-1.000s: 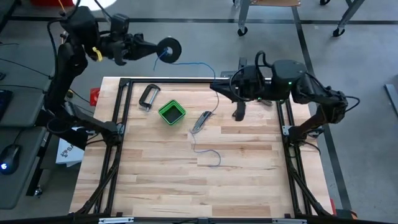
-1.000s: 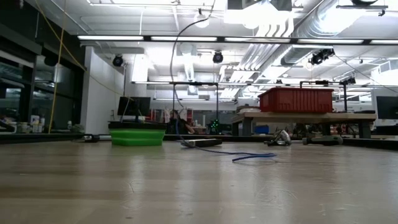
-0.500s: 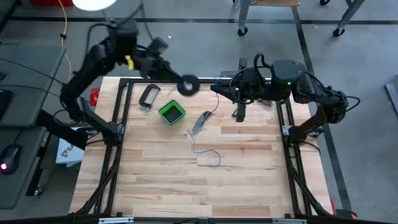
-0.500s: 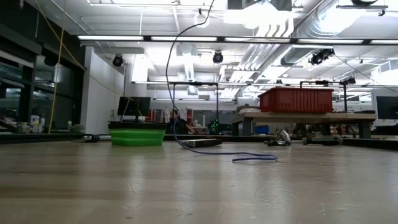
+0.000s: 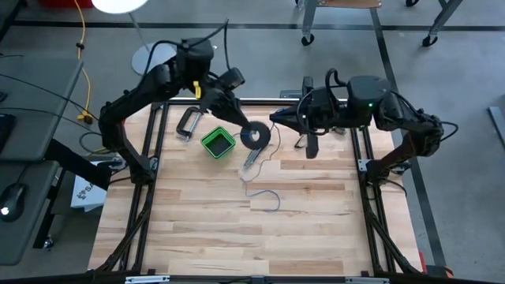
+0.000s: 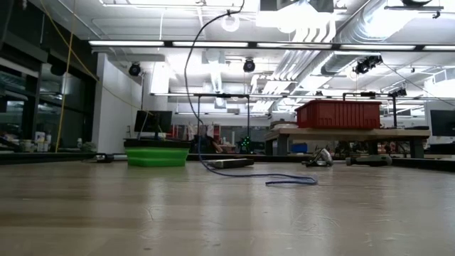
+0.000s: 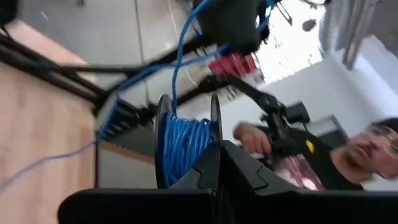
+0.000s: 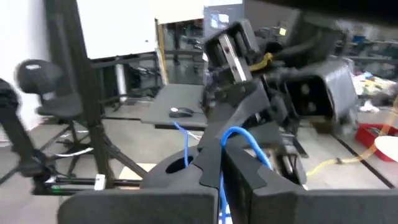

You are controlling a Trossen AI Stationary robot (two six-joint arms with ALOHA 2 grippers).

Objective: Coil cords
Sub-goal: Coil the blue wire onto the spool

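over the table's far left part, the left gripper [image 5: 241, 130] reaches in from the far-left corner, its jaws clamped on the spool [image 5: 256, 136], which hangs above the wood just right of the green box [image 5: 218, 142]. the left wrist view shows the spool [image 7: 186, 146] edge-on between the dark fingers [image 7: 208, 171], wound with turns of the blue wire [image 7: 183, 140]. a metal clamp [image 5: 188, 122] lies left of the green box, near the table's far edge. below the spool a small grey tool [image 5: 252, 155] lies on the wood, and from it the loose wire [image 5: 267, 197] trails toward the middle of the table in a curl. from table height, the wire [image 6: 190, 78] rises in a long arc off the table and out of the top of the picture, and the rest lies along the boards beside the green box [image 6: 157, 156]. near the middle of the table's far edge, just right of the spool, the right gripper [image 5: 310, 146] has its jaws together on the wire, which the right wrist view shows looping up between its fingers [image 8: 211, 165]. a person [image 7: 348, 155] shows in the room beyond the table.
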